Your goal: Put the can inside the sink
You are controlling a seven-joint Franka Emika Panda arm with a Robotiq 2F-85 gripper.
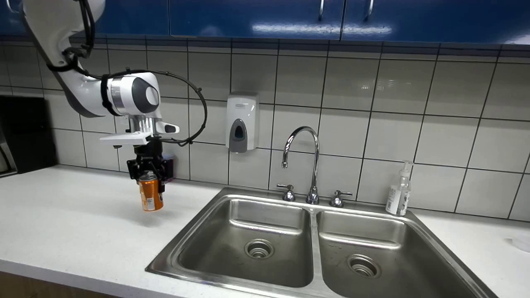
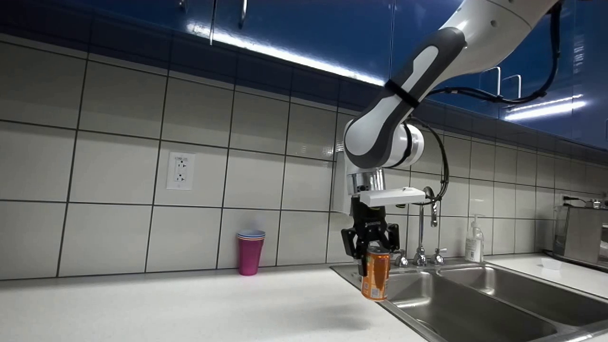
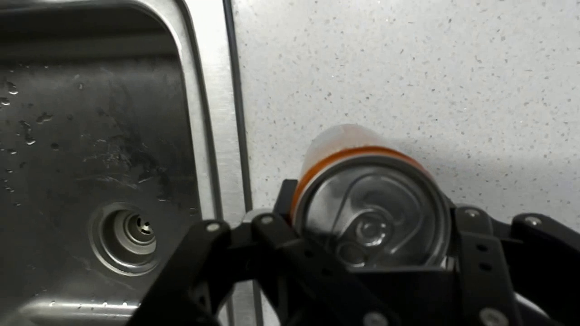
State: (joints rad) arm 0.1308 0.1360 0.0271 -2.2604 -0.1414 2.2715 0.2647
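Note:
My gripper [image 1: 150, 184] is shut on the orange can [image 1: 152, 198], with a finger on each side of its upper part. In both exterior views the gripper [image 2: 376, 262] holds the can [image 2: 376, 281] nearly upright above the counter, with a shadow beneath. In the wrist view the gripper [image 3: 369, 203] holds the can around its silvery top [image 3: 371, 217], and part of that top is hidden by the gripper. The steel double-basin sink [image 1: 223, 256] lies beside the can; it also shows in an exterior view [image 2: 465, 304]. In the wrist view the sink's rim [image 3: 219, 136] is left of the can.
A chrome faucet [image 1: 315, 165] with two handles stands behind the basins. A soap bottle [image 1: 399, 190] stands at the sink's back corner. A soap dispenser [image 1: 242, 122] hangs on the wall. A stack of cups, pink outside [image 2: 250, 254], stands against the wall. Blue cabinets [image 1: 256, 18] hang above.

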